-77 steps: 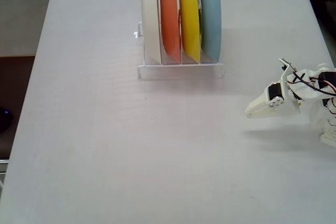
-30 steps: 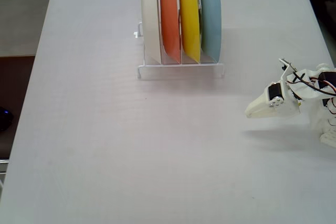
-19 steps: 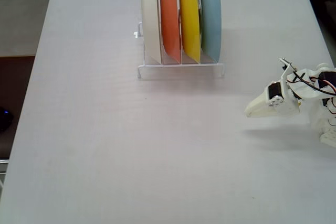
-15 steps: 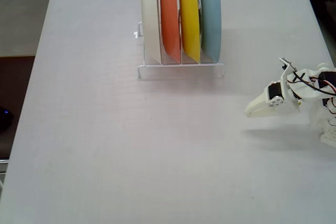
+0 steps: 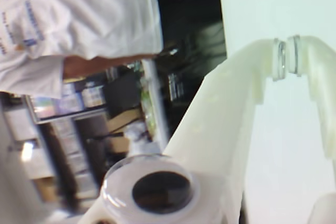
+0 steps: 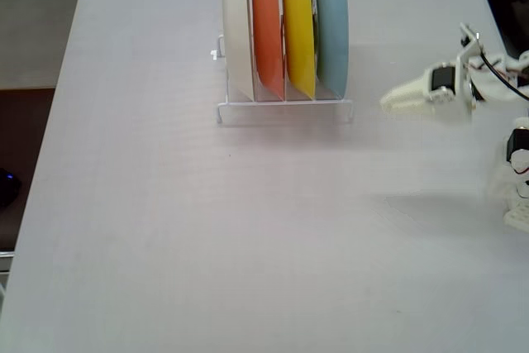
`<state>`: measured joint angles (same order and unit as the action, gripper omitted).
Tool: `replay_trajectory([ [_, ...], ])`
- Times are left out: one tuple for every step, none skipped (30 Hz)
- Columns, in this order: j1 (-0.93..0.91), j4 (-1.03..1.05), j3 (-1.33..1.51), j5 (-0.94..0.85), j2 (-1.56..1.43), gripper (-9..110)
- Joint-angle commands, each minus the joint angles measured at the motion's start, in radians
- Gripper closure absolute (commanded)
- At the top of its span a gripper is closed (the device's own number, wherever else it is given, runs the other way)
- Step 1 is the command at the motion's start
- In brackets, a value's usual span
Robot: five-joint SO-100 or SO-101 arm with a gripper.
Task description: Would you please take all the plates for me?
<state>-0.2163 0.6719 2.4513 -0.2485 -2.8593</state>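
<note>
- The white two-finger gripper (image 6: pixel 387 102) hangs above the right part of the pale grey table (image 6: pixel 207 229) in the fixed view, its tip pointing left toward the plates and well apart from them; its shadow lies on the bare table nearer the camera.
- The fingers (image 5: pixel 283 59) are pressed together at their tips, as the wrist view shows up close, and they hold nothing.
- Past a broad stretch of bare table, four round, shallow plastic plates stand on edge, side by side, in a white wire rack (image 6: pixel 285 107) near the table's far edge.
- From left to right in the fixed view they are the cream-white plate (image 6: pixel 237 26), the orange plate (image 6: pixel 267 26), the yellow plate (image 6: pixel 298 26) and the light blue plate (image 6: pixel 331 26), all upright and of equal size.
- The light blue plate is the one nearest the gripper.
- The wrist view shows none of the plates; it shows the white gripper body, pale table surface and a blurred room with a person in a white shirt (image 5: pixel 79 14).
- Open table lies left, right and in front of the rack.
</note>
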Motion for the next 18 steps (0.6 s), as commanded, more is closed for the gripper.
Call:
replay_trajectory([
  [-0.067, -0.006, -0.232, -0.103, 0.123, 102],
  [-0.083, 0.002, -0.273, -0.137, 0.156, 102],
  [-0.106, 0.002, -0.311, -0.170, 0.189, 102],
  [-0.124, 0.005, -0.351, -0.198, 0.219, 101],
  [-0.141, 0.020, -0.396, -0.224, 0.252, 100],
  [-0.158, 0.041, -0.437, -0.245, 0.279, 97],
  [-0.176, 0.061, -0.474, -0.267, 0.307, 93],
  [-0.195, 0.080, -0.508, -0.295, 0.330, 88],
  [-0.212, 0.103, -0.540, -0.322, 0.353, 84],
  [-0.225, 0.127, -0.572, -0.353, 0.373, 80],
  [-0.236, 0.149, -0.604, -0.382, 0.393, 76],
  [-0.249, 0.173, -0.634, -0.405, 0.411, 71],
  [-0.264, 0.192, -0.658, -0.430, 0.428, 68],
  [-0.278, 0.209, -0.684, -0.451, 0.443, 65],
  [-0.290, 0.219, -0.707, -0.479, 0.460, 62],
  [-0.301, 0.221, -0.729, -0.506, 0.474, 61],
  [-0.313, 0.221, -0.750, -0.538, 0.491, 61],
  [-0.328, 0.219, -0.767, -0.566, 0.508, 60],
])
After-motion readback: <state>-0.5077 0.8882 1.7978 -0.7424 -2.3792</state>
